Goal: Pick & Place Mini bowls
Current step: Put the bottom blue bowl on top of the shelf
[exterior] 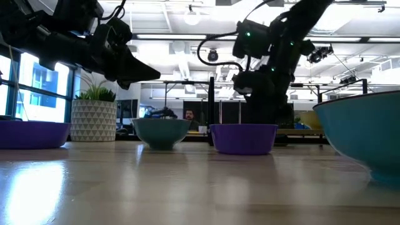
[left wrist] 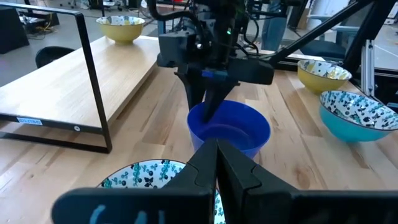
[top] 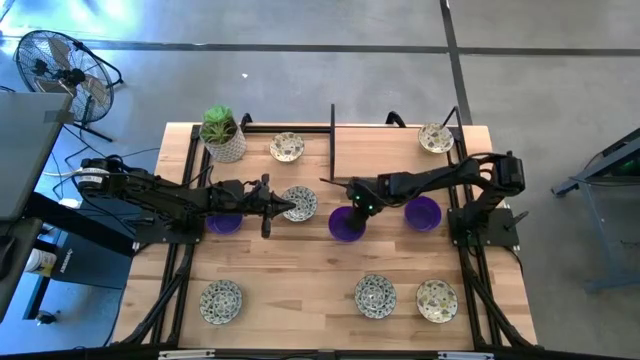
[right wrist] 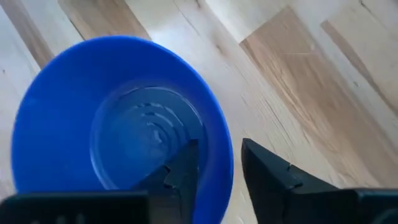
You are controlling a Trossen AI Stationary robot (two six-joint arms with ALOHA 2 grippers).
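The glossy purple round mini bowl (top: 346,224) stands at the middle of the high view, on the light wooden table (top: 300,270). The right gripper (top: 352,200) is directly at its rim: in the right wrist view one dark finger (right wrist: 180,168) is inside the bowl (right wrist: 118,118) and the other is outside, so the rim lies between them. The fingers are a little apart, and I cannot tell if they already press the rim.

A second purple bowl (top: 422,213) stands just to the right of the first one, under the right arm. A third purple bowl (top: 223,222) is at the left of the frame, under the left arm.

The left gripper (top: 290,208) is at the left centre, with its tips over the cream-white patterned bowl (top: 299,203). In the left wrist view its fingers (left wrist: 216,163) are together and hold nothing.

More patterned bowls stand around: one (top: 287,147) at the upper middle, one (top: 436,138) at the upper right, one (top: 220,301) at the lower left, and two (top: 375,295) (top: 437,300) at the lower right. A white pot with a green plant (top: 222,133) is at the upper left of the table.
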